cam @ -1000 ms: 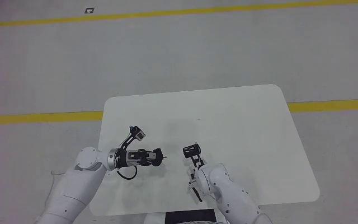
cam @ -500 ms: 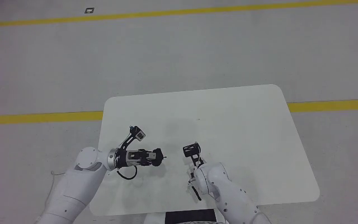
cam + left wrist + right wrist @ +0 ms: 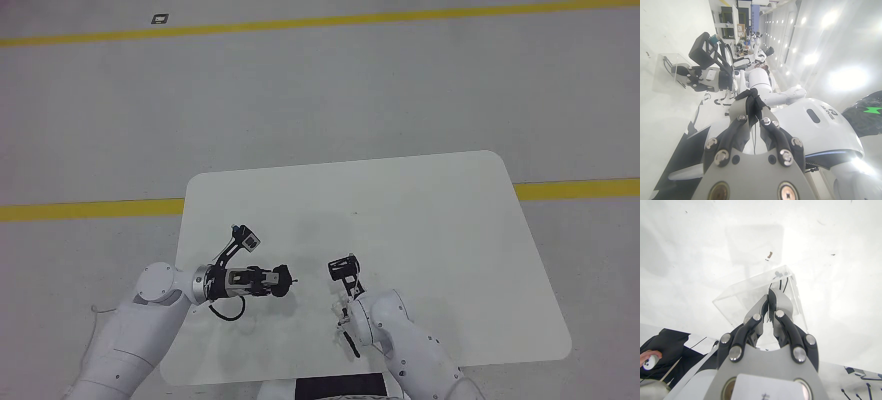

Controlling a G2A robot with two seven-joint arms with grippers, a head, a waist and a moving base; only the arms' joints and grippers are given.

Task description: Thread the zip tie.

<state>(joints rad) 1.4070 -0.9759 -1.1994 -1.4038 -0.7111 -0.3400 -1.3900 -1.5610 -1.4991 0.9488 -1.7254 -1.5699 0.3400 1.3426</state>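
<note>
My left gripper [image 3: 751, 97] is shut on a thin black zip tie [image 3: 754, 132] that runs back between its fingers. In the top view it [image 3: 288, 280] hangs over the near left part of the white table [image 3: 450, 220], pointing right. My right gripper [image 3: 769, 295] is shut inside a small clear plastic box [image 3: 753, 289]. Thin black zip tie strands [image 3: 781, 284] stick out past its tips, against the box wall. The left wrist view shows that gripper [image 3: 674, 73] and the box [image 3: 660, 75] a short way off, apart from my left fingertips.
Small dark specks [image 3: 769, 255] lie on the white tabletop beyond the box. The table's front edge runs close behind both arms. The far and right parts of the tabletop [image 3: 430, 200] hold nothing.
</note>
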